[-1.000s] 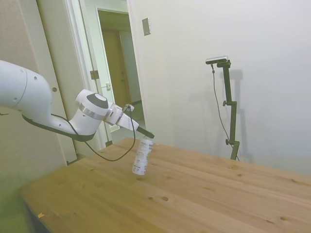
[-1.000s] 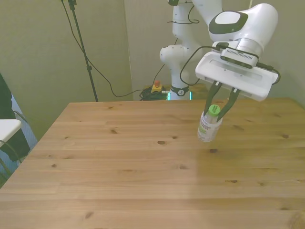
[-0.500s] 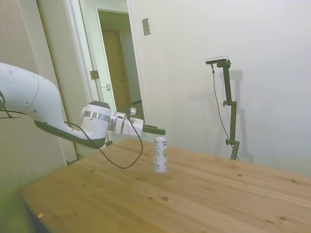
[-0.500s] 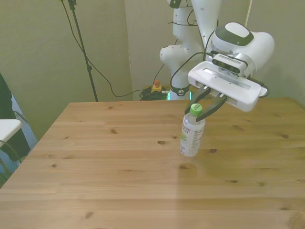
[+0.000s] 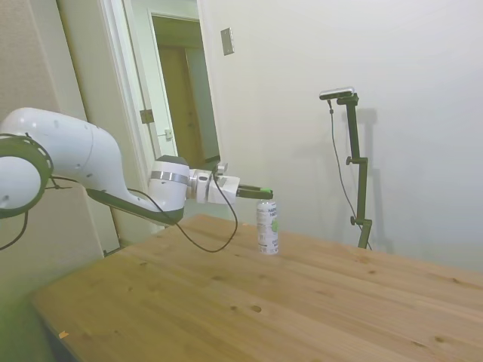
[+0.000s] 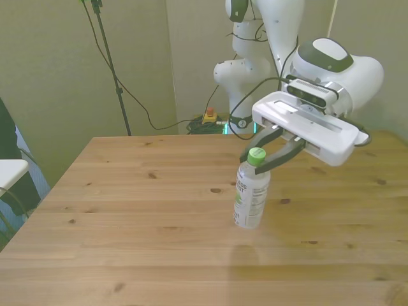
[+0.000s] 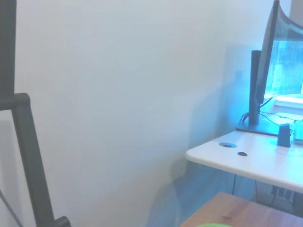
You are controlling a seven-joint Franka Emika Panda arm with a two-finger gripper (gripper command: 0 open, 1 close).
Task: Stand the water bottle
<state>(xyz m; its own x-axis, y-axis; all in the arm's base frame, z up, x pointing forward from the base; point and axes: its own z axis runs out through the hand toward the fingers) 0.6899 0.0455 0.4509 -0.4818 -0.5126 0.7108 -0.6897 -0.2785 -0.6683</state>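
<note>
The gripper (image 6: pixel 263 155) was closed on the neck of the water bottle (image 6: pixel 249 195), just under its green cap (image 6: pixel 256 153), with the fingers reaching in roughly level from the side. The bottle was held nearly upright above the wooden table (image 6: pixel 127 223), toward the front view's right of centre; its base was a little clear of the tabletop, and a slight lean could not be ruled out. The step in hand was judged to be carrying the bottle upright, before the release. Done well, the release called for lowering the bottle until the base sat flat, opening the fingers evenly so that neither dragged the cap sideways, and backing away level along the approach line rather than lifting. A light bottle held this high would probably tip easily. Nothing on the table lay near the bottle or in the path of retreat. The wrist view showed a pale wall, a dark stand, a corner of the wooden table, a white desk (image 7: pixel 246 163) with a monitor (image 7: pixel 284 61), and a green sliver, probably the cap.
</note>
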